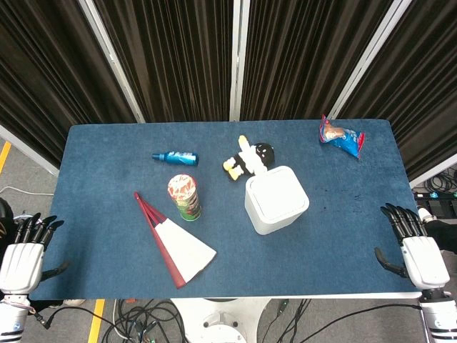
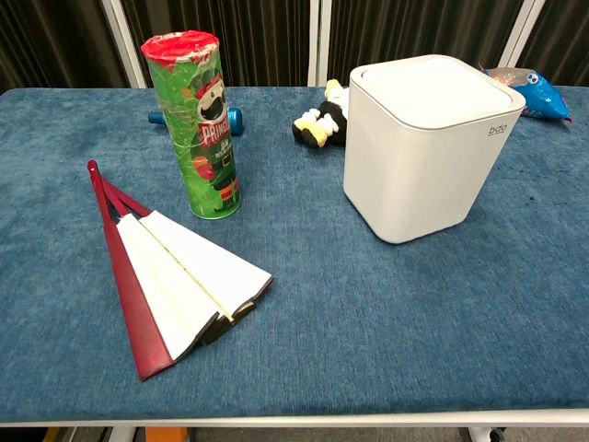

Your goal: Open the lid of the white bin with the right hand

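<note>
The white bin (image 1: 276, 199) (image 2: 425, 145) stands right of the table's centre with its lid (image 2: 430, 90) flat and closed. My right hand (image 1: 415, 248) hovers at the table's front right corner, well to the right of the bin, fingers spread and holding nothing. At the front left corner my left hand (image 1: 26, 252) is likewise spread and empty. Neither hand shows in the chest view.
A green Pringles can (image 1: 185, 196) (image 2: 197, 123) stands left of the bin, with a folding fan (image 1: 173, 243) (image 2: 169, 275) in front of it. A plush toy (image 1: 249, 158) (image 2: 322, 119) lies just behind the bin. A blue bottle (image 1: 175, 158) and a snack bag (image 1: 340, 135) lie further back.
</note>
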Controlling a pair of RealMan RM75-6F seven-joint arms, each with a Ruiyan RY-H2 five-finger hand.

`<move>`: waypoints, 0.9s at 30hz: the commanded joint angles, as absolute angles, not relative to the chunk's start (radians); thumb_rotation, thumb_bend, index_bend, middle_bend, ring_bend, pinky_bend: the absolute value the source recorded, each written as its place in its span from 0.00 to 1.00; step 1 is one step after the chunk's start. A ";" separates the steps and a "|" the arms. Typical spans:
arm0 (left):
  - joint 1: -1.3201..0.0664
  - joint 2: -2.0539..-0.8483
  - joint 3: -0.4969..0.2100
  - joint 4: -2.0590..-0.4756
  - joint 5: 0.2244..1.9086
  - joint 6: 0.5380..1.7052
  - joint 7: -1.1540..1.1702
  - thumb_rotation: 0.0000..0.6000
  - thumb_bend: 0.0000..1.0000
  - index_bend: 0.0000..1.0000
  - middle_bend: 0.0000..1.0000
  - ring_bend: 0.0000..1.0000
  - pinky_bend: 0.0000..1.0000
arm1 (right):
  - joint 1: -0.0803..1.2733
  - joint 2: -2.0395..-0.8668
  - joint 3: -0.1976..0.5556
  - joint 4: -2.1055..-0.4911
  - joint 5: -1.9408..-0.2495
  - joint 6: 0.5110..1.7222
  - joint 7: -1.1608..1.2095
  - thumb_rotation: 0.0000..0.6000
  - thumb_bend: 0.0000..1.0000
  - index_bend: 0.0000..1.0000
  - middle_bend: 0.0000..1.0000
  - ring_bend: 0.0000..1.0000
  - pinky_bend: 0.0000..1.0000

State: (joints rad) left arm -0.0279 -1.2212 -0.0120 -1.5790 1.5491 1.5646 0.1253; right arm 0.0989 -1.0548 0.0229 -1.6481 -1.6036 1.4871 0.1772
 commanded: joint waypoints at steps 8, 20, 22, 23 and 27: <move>-0.038 -1.222 -0.021 -1.583 1.546 1.554 0.125 1.00 0.00 0.19 0.13 0.02 0.09 | 0.118 -1.044 0.014 -1.651 -1.640 1.472 0.217 1.00 0.28 0.00 0.04 0.00 0.00; -0.037 -1.225 -0.013 -1.583 1.566 1.562 0.109 1.00 0.00 0.19 0.13 0.02 0.09 | 0.359 -0.932 0.094 -1.782 -1.736 1.258 0.216 1.00 0.20 0.09 0.13 0.00 0.00; -0.034 -1.225 -0.012 -1.580 1.563 1.564 0.103 1.00 0.00 0.19 0.13 0.02 0.09 | 0.405 -0.931 0.110 -1.804 -1.722 1.195 0.195 1.00 0.20 0.12 0.13 0.00 0.00; -0.032 -1.225 -0.011 -1.578 1.560 1.564 0.098 1.00 0.00 0.19 0.13 0.02 0.09 | 0.433 -0.935 0.119 -1.814 -1.711 1.156 0.178 1.00 0.20 0.13 0.13 0.00 0.00; -0.030 -1.226 -0.010 -1.569 1.548 1.555 0.087 1.00 0.00 0.19 0.13 0.02 0.09 | 0.504 -0.966 0.137 -1.831 -1.656 1.046 0.134 1.00 0.21 0.15 0.15 0.00 0.00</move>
State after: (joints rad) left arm -0.0305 -1.2258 -0.0103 -1.5696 1.5495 1.5564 0.0877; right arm 0.4492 -0.9509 0.1134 -1.8062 -1.6941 1.1116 0.1691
